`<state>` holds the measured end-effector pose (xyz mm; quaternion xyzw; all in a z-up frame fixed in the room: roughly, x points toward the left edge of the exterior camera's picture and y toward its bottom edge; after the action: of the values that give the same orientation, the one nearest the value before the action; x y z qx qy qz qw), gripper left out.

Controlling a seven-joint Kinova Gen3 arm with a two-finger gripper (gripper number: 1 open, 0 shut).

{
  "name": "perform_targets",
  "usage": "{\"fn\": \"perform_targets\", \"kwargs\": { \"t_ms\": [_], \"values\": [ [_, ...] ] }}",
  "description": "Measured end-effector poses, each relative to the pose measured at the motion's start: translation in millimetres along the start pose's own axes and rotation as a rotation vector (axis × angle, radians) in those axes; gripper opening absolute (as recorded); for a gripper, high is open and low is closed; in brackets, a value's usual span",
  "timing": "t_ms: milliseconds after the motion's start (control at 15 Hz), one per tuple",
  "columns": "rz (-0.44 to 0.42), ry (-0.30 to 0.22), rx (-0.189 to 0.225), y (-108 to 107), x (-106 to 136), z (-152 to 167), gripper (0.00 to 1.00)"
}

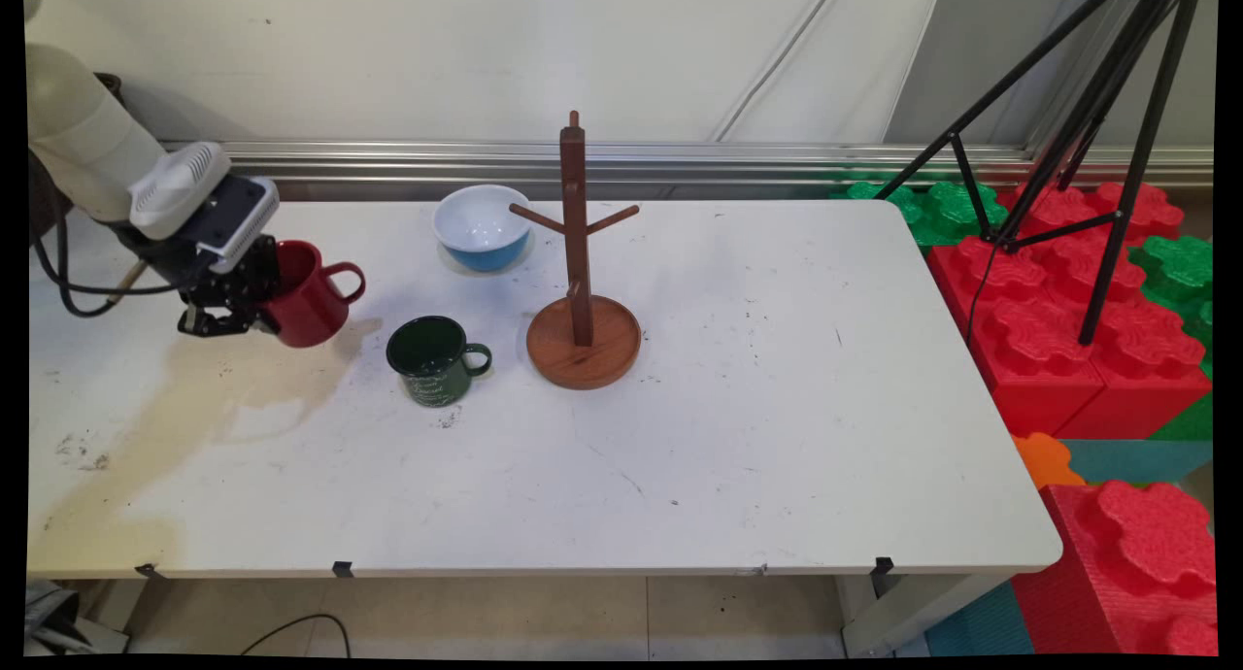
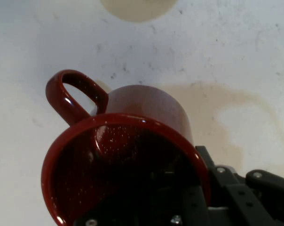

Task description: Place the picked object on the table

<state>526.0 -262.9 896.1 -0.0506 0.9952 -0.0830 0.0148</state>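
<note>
The tool is clamped on the rim of a red mug, one finger inside the mouth and the other outside the wall, as the hand view shows. The red mug hangs tilted above the desk, lifted clear of it, its handle pointing toward the wooden mug tree and its mouth turned back toward the tool. A shadow lies on the desk beneath it, over a pale brownish stain that spreads from there toward the desk's near left corner.

Taking the mug tree as the landmark: it stands upright on a round wooden base near the middle of the desk, with short pegs branching from its post, and none of the pegs carries anything. Just to its left, near its base, a dark green mug with white lettering stands upright on the desk, handle toward the tree. Behind and to the left of the tree sits a bowl, white inside and blue outside. The red mug is farther left than the green one, well apart from the tree.

To the right of the tree, past the desk's edge, lie large red and green foam blocks, and a black tripod stands on them.
</note>
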Motion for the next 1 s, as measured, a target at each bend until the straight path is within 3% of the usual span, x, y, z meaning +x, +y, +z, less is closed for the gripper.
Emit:
{"fn": "perform_targets", "kwargs": {
  "t_ms": [1000],
  "values": [
    [0.019,0.038,-0.032,-1,2,51,0.00]
  ]
}}
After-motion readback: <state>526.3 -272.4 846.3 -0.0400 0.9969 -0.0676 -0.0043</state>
